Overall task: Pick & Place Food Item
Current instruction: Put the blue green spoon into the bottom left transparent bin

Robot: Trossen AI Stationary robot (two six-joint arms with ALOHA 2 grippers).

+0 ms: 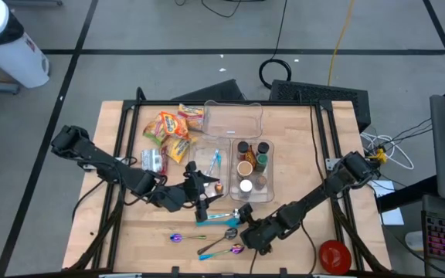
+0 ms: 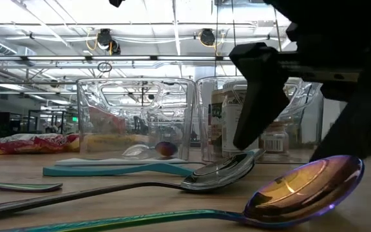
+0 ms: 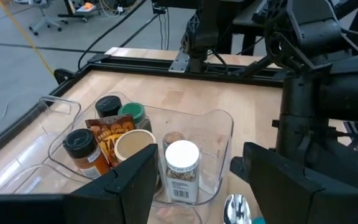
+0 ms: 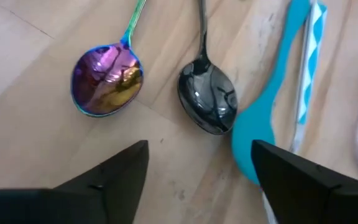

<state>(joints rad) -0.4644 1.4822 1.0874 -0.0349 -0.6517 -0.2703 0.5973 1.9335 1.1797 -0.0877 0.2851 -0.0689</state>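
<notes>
My right end effector (image 1: 243, 224) hangs just above the wooden surface (image 1: 300, 154), on the near side of the clear jar bin (image 1: 270, 166), its fingers spread apart and holding nothing. Right below it lie four spoons: a silver spoon (image 4: 207, 99) between a rainbow-tinted spoon (image 4: 107, 78) and a turquoise spoon (image 4: 261, 127), and a pattern-handled one that lies closest to the bin. My left end effector (image 1: 201, 185) sits beside the bin, its fingers parted and empty. Inside the bin stand spice jars, among them a white-capped jar (image 3: 182, 168) and a black-lidded jar (image 3: 82, 149). The snack packets (image 1: 172, 127) lie to the left of the bin's neighbour, an empty clear tray (image 1: 234, 116).
</notes>
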